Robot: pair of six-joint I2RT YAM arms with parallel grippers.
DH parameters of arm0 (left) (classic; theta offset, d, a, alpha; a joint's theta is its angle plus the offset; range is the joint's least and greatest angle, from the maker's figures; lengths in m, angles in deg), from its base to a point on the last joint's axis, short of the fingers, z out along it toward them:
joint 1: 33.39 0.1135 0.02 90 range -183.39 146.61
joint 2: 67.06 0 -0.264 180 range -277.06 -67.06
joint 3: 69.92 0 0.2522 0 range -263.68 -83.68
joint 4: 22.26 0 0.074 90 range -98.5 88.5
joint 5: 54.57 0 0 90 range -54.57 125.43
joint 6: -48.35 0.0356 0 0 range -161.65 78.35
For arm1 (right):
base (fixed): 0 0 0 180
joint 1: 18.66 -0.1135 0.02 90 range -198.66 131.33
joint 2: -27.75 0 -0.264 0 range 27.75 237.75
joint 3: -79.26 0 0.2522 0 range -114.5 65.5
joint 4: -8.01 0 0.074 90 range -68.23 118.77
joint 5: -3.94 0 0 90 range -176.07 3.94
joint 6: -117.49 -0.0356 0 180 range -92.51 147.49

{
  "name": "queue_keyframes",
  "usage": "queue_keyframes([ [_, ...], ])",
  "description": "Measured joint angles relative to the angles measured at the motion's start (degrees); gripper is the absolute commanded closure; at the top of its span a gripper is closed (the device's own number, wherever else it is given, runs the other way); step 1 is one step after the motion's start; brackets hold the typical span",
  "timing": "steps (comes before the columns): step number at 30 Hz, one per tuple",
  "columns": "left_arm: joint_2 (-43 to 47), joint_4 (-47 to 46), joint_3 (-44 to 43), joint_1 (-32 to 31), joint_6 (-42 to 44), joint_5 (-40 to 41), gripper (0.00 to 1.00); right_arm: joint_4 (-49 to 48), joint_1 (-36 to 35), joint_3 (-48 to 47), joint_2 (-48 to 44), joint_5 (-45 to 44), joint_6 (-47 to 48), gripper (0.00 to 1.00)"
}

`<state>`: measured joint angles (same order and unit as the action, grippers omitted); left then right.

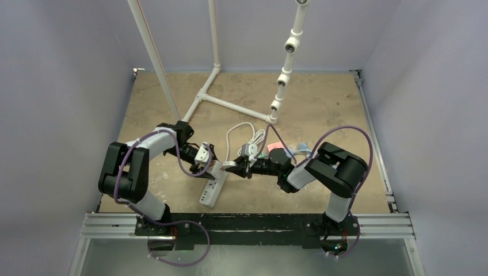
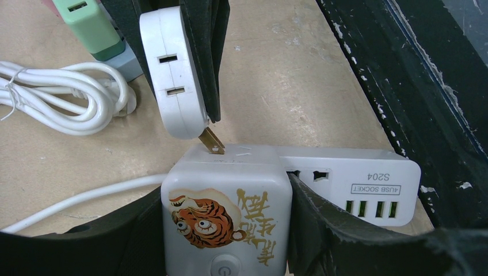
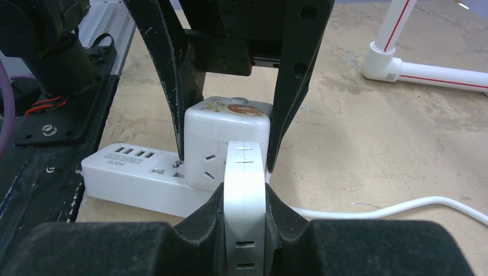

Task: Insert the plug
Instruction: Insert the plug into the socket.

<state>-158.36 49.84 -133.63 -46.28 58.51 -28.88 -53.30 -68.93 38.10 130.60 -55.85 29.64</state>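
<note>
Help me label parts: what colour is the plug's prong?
Brass-gold prong; left wrist view shows it best.

Boxed in around the white tiger-printed cube socket (image 2: 227,201): pinched between the left gripper's (image 2: 225,247) black padded fingers (image 2: 331,230), seated on the long white USB power strip (image 2: 368,178), and met head-on by the flat white plug (image 2: 172,69) clamped in the right gripper (image 3: 244,198). Cluttered beyond by a coiled white cable (image 2: 63,98), a green charger block (image 2: 86,20) and a pink block (image 1: 275,148). Open over bare tan surface (image 1: 322,103) past the white PVC pipe frame (image 1: 230,105) and beside the strip's near end.
</note>
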Motion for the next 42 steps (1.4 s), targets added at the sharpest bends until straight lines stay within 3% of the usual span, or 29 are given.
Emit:
queue_keyframes([
  [10,0.0,-0.3,0.0,0.0,-0.3,0.0,1.0,-1.1,-0.2,0.5,0.3,-0.5,0.3,1.0],
  [26,0.0,-4.5,0.0,-0.4,-11.3,1.3,1.0,-6.1,-2.8,1.7,3.0,-6.4,1.6,1.0],
  [42,0.0,-5.8,0.0,-0.4,-15.1,1.3,1.0,-9.9,-4.2,2.3,4.9,-9.7,0.9,1.0],
])
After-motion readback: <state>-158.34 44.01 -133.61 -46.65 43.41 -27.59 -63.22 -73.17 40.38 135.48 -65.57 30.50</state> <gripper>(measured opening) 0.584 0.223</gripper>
